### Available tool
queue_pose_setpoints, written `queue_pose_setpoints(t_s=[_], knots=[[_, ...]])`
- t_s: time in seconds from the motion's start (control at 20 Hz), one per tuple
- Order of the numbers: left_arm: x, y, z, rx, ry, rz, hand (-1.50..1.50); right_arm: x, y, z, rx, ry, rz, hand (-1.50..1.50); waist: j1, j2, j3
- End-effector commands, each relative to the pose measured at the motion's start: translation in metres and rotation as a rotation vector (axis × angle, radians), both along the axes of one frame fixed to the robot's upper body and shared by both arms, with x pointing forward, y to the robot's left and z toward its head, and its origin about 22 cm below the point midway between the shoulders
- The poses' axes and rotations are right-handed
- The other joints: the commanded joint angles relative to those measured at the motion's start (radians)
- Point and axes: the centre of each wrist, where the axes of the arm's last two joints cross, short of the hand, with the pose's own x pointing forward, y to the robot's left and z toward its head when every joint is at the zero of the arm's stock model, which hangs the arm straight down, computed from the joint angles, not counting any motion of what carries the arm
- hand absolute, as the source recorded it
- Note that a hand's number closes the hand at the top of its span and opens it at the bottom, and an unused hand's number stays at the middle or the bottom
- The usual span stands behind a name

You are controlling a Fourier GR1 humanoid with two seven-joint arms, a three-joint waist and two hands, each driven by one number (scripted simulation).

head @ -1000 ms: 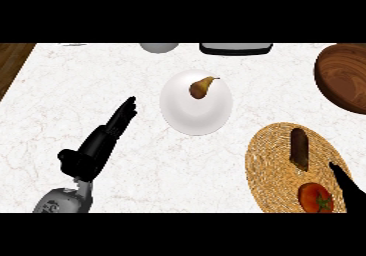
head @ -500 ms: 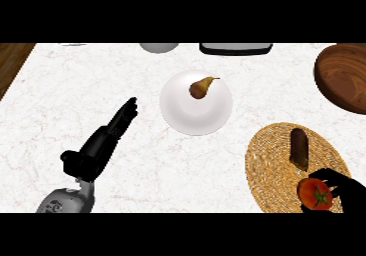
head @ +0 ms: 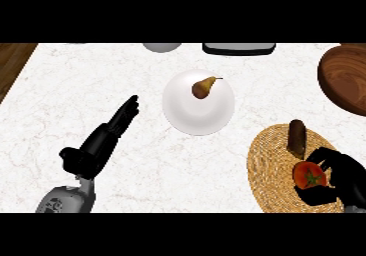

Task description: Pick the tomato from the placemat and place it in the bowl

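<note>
A red tomato [head: 308,175] lies on the round woven placemat [head: 269,165] at the lower right. My right hand [head: 346,176] is curled round the tomato from its right side, with fingers above and thumb below it. The brown wooden bowl [head: 350,77] sits at the upper right edge, partly cut off. My left hand [head: 105,137] rests open on the counter at the left, fingers straight and pointing up and to the right.
A white plate [head: 199,102] with a brown pear [head: 204,88] stands in the middle. A dark brown oblong item [head: 296,136] lies on the placemat above the tomato. A grey object [head: 162,47] and a dark tray [head: 238,48] sit at the far edge.
My right hand has moved up over the placemat and its fingers have curled round the tomato. The left hand has stayed still.
</note>
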Motion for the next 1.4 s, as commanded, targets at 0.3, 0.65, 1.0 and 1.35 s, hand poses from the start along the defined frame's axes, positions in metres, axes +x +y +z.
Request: queue_pose_setpoints(t_s=[0.3,0.65,1.0,1.35], knots=[[-0.001,-0.018,-0.005,-0.007,-0.001,-0.076,0.00,0.154,0.030,0.074,-0.307,0.077,-0.034,1.50,0.077,0.018,0.001],[0.009,-0.018,-0.003,-0.001,-0.010,-0.007,0.00,0.189,0.051,0.146,-0.289,-0.347,-0.109,1.50,0.020,0.007,0.001],[0.010,-0.009,0.005,-0.011,-0.014,-0.005,0.00,0.213,0.034,0.174,-0.133,-0.521,-0.216,1.50,0.010,0.005,0.001],[-0.001,0.000,0.000,0.007,-0.001,-0.007,0.00,0.219,-0.038,0.164,-0.283,-0.438,-0.299,1.50,0.017,0.007,0.001]])
